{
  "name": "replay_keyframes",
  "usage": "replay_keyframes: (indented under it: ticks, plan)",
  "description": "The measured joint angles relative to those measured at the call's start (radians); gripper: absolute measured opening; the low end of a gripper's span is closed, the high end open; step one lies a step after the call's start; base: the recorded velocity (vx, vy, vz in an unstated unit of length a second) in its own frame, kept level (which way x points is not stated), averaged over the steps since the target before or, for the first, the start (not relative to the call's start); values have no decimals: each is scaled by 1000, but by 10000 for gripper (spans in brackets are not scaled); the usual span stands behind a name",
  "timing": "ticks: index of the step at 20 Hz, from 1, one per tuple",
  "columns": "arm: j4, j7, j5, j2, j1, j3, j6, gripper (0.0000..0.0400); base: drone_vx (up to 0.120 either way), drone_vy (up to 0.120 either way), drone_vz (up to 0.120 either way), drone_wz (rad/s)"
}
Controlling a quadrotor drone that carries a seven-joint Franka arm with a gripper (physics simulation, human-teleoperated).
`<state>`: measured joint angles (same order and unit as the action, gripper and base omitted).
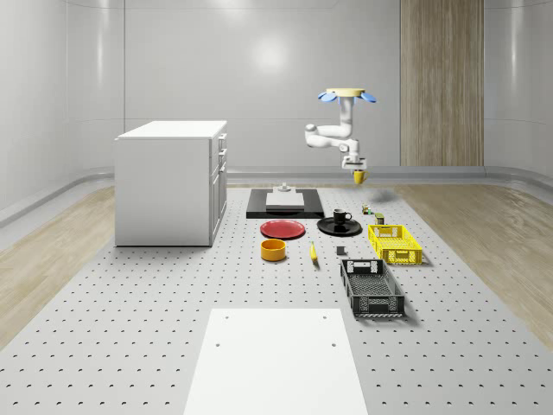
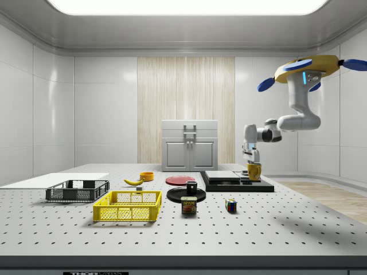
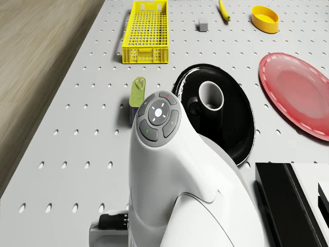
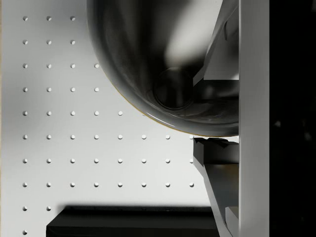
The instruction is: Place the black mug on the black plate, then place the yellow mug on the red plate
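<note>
**Yellow mug held aloft; black mug seated on black plate**

Landmark for all positions: the black plate [image 1: 339,226].

Nearest the whole-scene camera: a white sheet [image 1: 275,359] lying flat on the perforated table [image 1: 130,346]. Next, a black mesh crate [image 1: 371,288], nothing visible inside it. Beyond that, a yellow crate [image 1: 395,243], nearer the camera than the black plate and off to the whole-scene view's right; its interior shows no contents. A yellow bowl [image 1: 274,250] and a banana [image 1: 313,252] lie nearer the camera than the plate, to the whole-scene view's left of it; bowl interior looks bare.

The black plate carries the black mug [image 1: 342,216], upright, opening up, interior pale in the drone view [image 3: 211,96]. Red plate [image 1: 283,229] sits just beside the black plate on the whole-scene view's left, nothing on it. A tin can [image 2: 188,205] and a small coloured cube [image 2: 230,205] stand near the black plate.

Behind the plates: a black slab [image 1: 285,205] with a white block on top.

Gripper [image 1: 357,166] hangs beyond the black plate, above table level, fingers clamped on the yellow mug [image 1: 359,177], which is off the surface. In the wrist view a finger [image 4: 217,49] reaches inside the mug [image 4: 148,54]. Drone [image 1: 346,95] hovers above the gripper, airborne beyond the black plate.

Farthest: a white cabinet [image 1: 172,181].
</note>
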<state>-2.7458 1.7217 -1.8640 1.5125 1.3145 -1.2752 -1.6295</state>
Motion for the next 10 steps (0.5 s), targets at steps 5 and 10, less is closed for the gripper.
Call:
replay_keyframes:
  ticks: [5, 10]
  plan:
    - [0, 1, 1, 3, 1, 0, -3, 100, 120, -120, 0, 0]
    - [0, 1, 2, 6, 2, 0, -5, 100, 120, -120, 0, 0]
